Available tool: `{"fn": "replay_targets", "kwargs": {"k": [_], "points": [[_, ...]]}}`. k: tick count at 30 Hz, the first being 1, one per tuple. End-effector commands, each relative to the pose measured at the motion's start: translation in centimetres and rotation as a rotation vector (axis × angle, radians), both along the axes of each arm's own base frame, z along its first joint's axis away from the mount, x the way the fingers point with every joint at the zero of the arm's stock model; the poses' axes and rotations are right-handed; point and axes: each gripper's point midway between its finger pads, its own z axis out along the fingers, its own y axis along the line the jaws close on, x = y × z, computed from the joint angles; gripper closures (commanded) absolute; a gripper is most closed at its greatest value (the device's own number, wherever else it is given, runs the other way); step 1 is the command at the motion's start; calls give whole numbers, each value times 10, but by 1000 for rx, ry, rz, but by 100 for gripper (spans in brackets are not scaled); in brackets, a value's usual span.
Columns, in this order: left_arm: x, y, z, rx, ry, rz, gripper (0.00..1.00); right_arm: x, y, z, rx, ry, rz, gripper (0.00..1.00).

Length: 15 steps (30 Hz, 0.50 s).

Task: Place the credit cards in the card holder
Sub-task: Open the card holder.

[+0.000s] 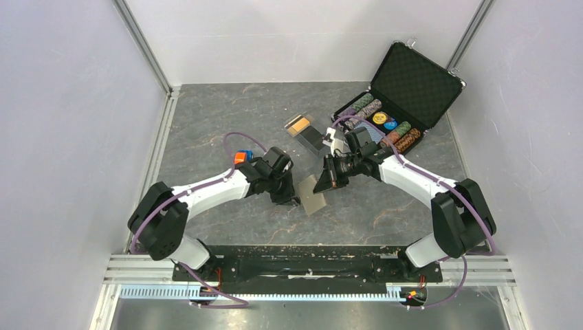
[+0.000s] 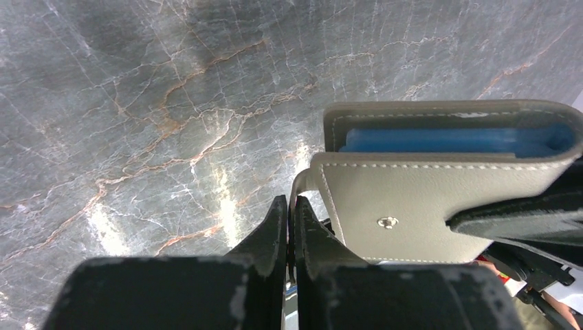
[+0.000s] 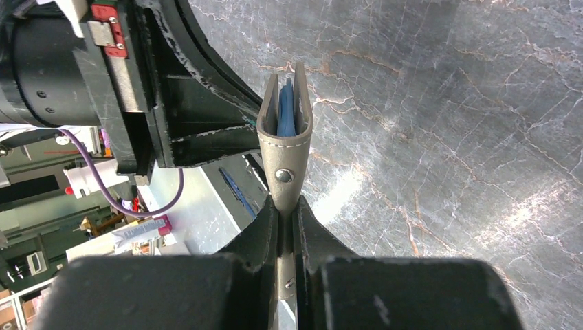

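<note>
**Q:** Where is the card holder [image 1: 316, 197]?

**A:** Over the middle of the worktop [image 1: 227, 117], pinched between both arms. The left fingers [image 2: 271, 234] are clamped on a thin flap edge. The right fingers [image 3: 258, 237] are clamped on the flap just below the snap.

**Q:** Which way does it point?

**A:** In the left wrist view its long edge runs left to right, with the blue-lined mouth open to the camera. In the right wrist view it stands edge-on. Whether it touches the worktop cannot be told.

**Q:** And the credit cards [image 1: 300, 125]?

**A:** They lie farther back, near the open briefcase [image 1: 412, 86]. Only the orange-tan one reads clearly.
</note>
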Motion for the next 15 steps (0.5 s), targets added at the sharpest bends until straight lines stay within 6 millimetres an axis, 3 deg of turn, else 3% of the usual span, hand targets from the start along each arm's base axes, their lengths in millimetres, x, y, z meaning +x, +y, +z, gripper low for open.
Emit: {"fn": "replay_targets", "kwargs": {"k": [1,4,6,7,9,12,15], "points": [[10,1,25,-27,-99,15,98,5,4,19,50,-62,29,100],[12,6,37,-22,-147,-9,98,9,4,23,61,-78,34,96],[14,12,47,6,-189,-37,98,14,4,29,72,-94,32,79],[14,14,55,15,-212,-53,98,17,3,33,80,-108,31,64],[15,20,67,49,-255,-103,98,26,0,42,83,-146,16,43],[14,23,88,72,-311,-217,98,37,-6,53,81,-206,-6,24],[9,22,115,65,-371,-347,98,46,-13,64,73,-271,-16,12]]}}
